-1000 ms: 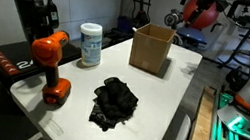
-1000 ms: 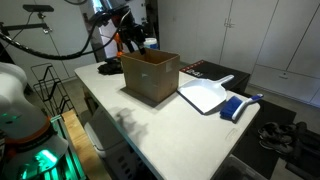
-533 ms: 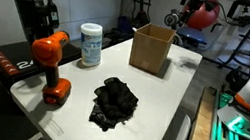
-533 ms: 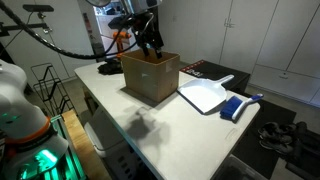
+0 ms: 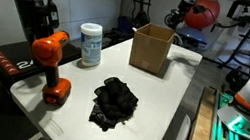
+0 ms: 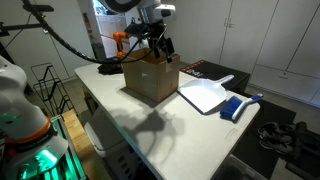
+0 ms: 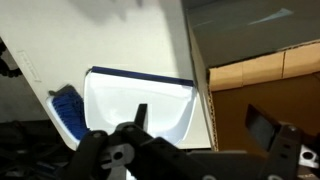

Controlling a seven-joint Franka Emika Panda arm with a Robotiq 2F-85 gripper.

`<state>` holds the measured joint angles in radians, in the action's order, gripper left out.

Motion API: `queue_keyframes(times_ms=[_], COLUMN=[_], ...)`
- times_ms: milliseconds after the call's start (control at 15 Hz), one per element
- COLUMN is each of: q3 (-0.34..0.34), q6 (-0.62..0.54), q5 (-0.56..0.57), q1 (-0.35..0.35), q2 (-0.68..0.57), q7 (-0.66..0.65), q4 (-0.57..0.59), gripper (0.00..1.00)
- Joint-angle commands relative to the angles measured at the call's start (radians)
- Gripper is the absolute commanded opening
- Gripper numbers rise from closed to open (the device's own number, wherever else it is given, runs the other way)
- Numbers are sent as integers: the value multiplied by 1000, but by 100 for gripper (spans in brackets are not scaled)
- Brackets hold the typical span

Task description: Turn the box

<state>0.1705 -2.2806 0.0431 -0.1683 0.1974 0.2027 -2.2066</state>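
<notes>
The plain brown cardboard box (image 5: pixel 152 48) stands open-topped at the far end of the white table (image 5: pixel 165 107); it also shows in the other exterior view (image 6: pixel 150 78) and at the right of the wrist view (image 7: pixel 265 85). My gripper (image 6: pixel 160 44) hangs above the box's far rim, also visible in an exterior view (image 5: pixel 174 17). In the wrist view the gripper (image 7: pixel 200 122) is open and empty. One finger (image 7: pixel 140 115) is over the white dustpan and the other finger (image 7: pixel 262 125) is over the box.
A white dustpan (image 6: pixel 208 95) with a blue brush (image 6: pixel 238 106) lies beside the box. A white blue-labelled canister (image 5: pixel 90 45), an orange drill (image 5: pixel 50 63) and a black cloth share the table.
The gripper has moved across the top of the box toward the dustpan side and descended slightly. The box has not moved.
</notes>
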Motion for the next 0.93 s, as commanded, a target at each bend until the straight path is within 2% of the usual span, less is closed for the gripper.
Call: queue_keyframes(times_ms=[0,133,600,733,867], q3=[5,2,-41,-53,-64], q6=[-30,-28,59,84,111], q5=[-44,-74,-46,-46,-50], q1=[17,23,26,25,27], q2=[-46,-52,1,18,33], q7=[-10,-10,-245,-316,-364], q4=[10,7,-12,-19,-25], gripper=[73,56,2,0,2])
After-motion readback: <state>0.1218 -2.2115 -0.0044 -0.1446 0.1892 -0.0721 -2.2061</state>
